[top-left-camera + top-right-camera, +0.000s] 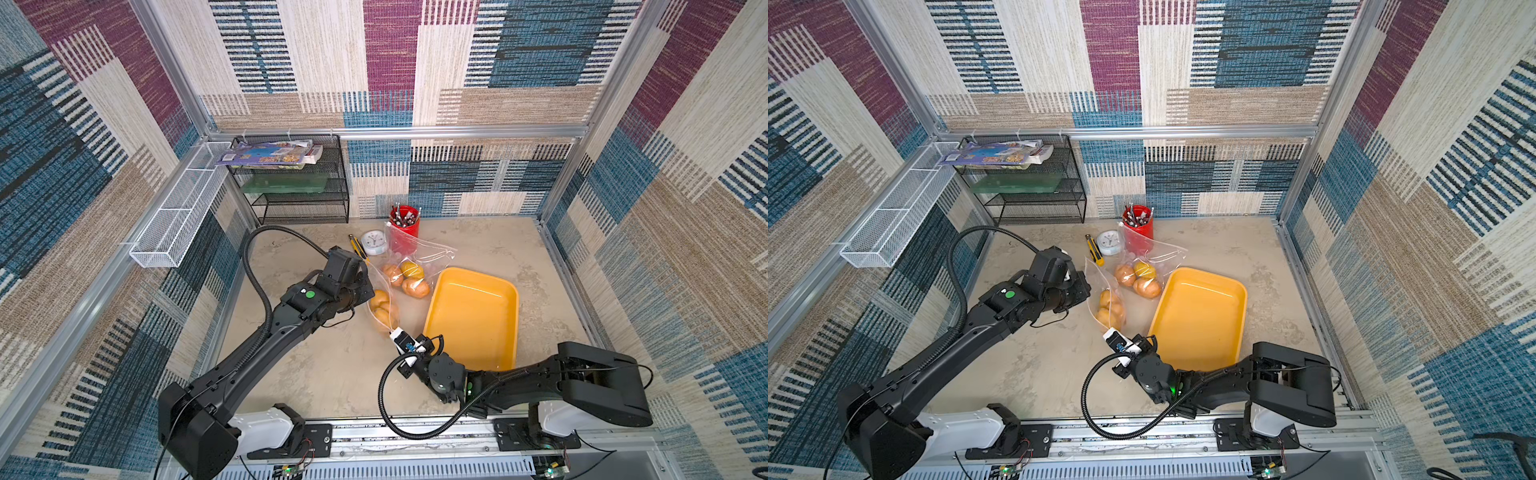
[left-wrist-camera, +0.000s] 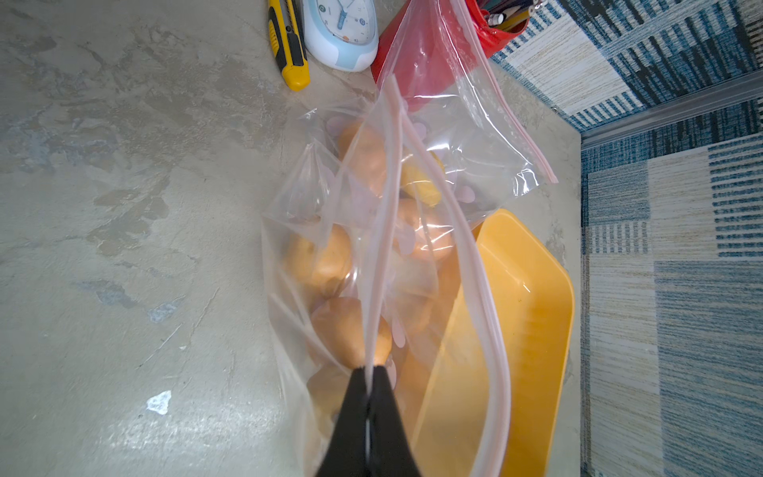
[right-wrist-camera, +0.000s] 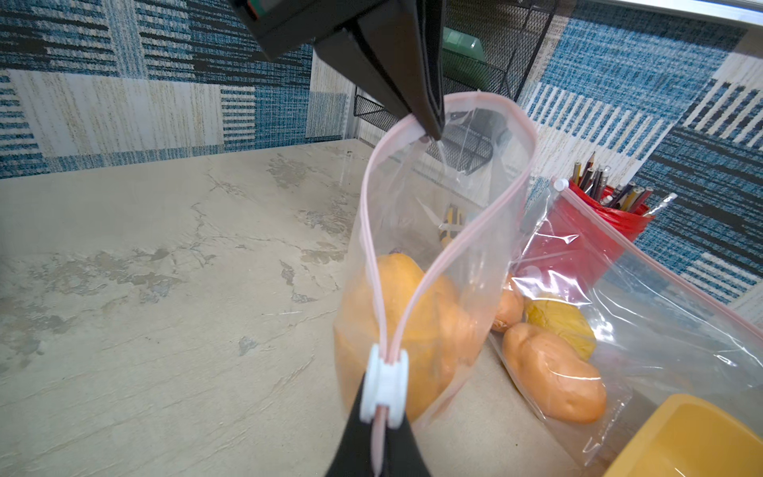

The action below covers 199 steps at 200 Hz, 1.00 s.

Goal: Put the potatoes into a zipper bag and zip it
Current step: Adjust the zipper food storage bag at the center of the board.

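Observation:
A clear zipper bag (image 1: 383, 311) with tan-orange potatoes (image 1: 380, 305) inside stands between my two grippers, its pink zipper strip (image 3: 495, 198) gaping in a loop. My left gripper (image 2: 370, 367) is shut on the strip partway along the left side of the bag's mouth, and its black tip shows in the right wrist view (image 3: 432, 130). My right gripper (image 3: 382, 413) is shut on the strip at the near end, just behind the white slider (image 3: 384, 386). A second zipper bag (image 1: 428, 257) lies behind, holding two orange potatoes (image 1: 415, 287) and a yellower one (image 1: 412, 270).
An empty yellow tray (image 1: 473, 320) lies right of the bags. Behind them stand a red cup of pencils (image 1: 404, 226), a pale blue clock (image 1: 374, 242) and a yellow utility knife (image 1: 358, 248). A black mesh shelf (image 1: 299, 183) and white wire basket (image 1: 178, 220) line the back left.

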### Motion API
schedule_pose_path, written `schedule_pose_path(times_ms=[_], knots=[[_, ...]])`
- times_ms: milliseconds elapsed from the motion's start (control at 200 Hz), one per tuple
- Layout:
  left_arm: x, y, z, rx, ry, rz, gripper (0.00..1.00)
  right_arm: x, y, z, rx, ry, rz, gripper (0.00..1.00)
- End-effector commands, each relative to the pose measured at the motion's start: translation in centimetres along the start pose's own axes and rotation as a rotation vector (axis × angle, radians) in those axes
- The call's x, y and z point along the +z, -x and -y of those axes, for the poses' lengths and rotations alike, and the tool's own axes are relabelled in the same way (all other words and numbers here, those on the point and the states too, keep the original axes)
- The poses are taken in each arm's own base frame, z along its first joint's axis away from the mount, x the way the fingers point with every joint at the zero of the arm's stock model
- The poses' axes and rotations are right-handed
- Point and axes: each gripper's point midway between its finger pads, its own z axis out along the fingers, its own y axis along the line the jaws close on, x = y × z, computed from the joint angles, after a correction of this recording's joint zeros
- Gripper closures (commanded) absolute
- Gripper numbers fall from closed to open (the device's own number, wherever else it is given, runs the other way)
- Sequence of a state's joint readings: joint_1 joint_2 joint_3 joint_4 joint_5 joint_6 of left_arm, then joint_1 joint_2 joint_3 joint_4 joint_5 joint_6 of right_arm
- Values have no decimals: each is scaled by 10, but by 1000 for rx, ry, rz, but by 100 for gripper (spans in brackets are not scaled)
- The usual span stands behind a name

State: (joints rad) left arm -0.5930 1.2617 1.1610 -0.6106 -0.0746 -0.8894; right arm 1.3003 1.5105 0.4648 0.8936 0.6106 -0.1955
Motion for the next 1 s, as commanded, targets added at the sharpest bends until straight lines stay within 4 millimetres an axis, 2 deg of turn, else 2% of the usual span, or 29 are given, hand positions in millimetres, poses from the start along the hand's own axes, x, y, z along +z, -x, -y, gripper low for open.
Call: schedule_pose_path(times_ms=[0, 175, 295, 406, 471, 611, 726, 806, 992], knots=[[-1, 1, 1, -4, -8, 3, 100, 1, 12, 2, 24, -11, 37, 94], [-1, 1, 1, -2, -8, 4, 100, 1, 12, 2, 25, -9, 35, 95], [-3, 0, -2, -6, 6, 3, 100, 0, 13, 3, 22, -12, 35, 100], [-12, 0, -10, -20, 51, 0, 71, -1, 16, 4, 6, -11, 35, 100], [-21, -1, -14, -23, 68, -6, 59, -1, 16, 3, -11, -5, 29, 100], [-49, -4, -15, -19, 36, -9, 41, 1, 14, 2, -33, -10, 2, 100], [-64, -21, -12, -23, -34, -48, 36, 1, 15, 5, -41, -23, 1, 100], [-66, -40, -6, -12, -70, -101, 34, 0, 19, 11, -38, -51, 11, 100], [-69, -75, 22, 55, -127, -202, 32, 1, 26, 12, -34, -54, 33, 100]])
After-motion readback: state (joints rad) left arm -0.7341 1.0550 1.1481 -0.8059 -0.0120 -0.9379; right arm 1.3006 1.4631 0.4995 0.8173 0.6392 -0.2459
